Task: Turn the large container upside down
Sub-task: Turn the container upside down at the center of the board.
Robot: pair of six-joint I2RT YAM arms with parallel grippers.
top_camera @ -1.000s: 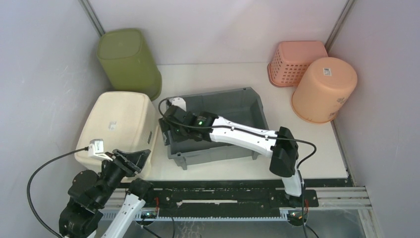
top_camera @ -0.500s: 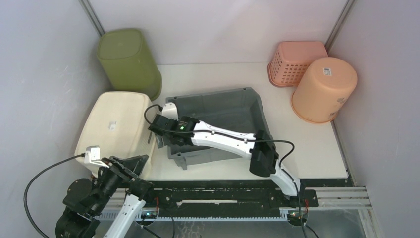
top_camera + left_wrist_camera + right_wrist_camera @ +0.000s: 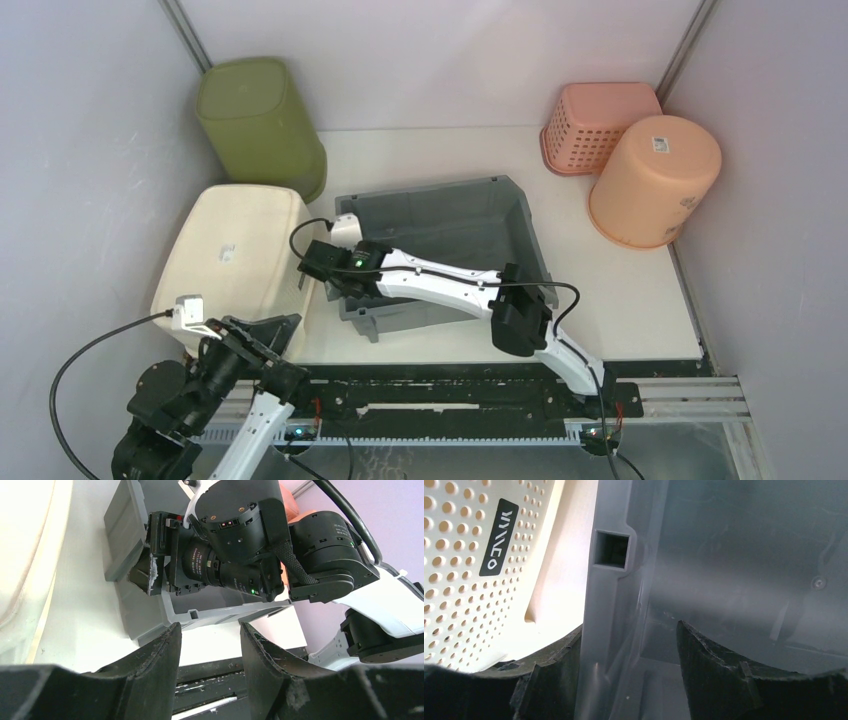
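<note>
The large grey container (image 3: 480, 215) stands open side up in the middle of the table. My right gripper (image 3: 322, 272) straddles its left wall near the front left corner. In the right wrist view, that wall (image 3: 611, 595) runs between the fingers of my right gripper (image 3: 629, 645). The outer finger lies against the wall and the inner one stands a gap off it, so the jaws are open. My left gripper (image 3: 210, 650) hangs open and empty near the table's front left (image 3: 272, 328). It looks towards the container's corner (image 3: 125, 535).
An upturned cream perforated basket (image 3: 235, 250) sits close beside the container's left wall. A green bin (image 3: 258, 120) stands at the back left. A pink basket (image 3: 600, 125) and an orange bucket (image 3: 655, 180) are at the back right.
My right gripper has come down onto the container's left wall, and its jaws have narrowed around it. The left arm has drawn back slightly towards its base.
</note>
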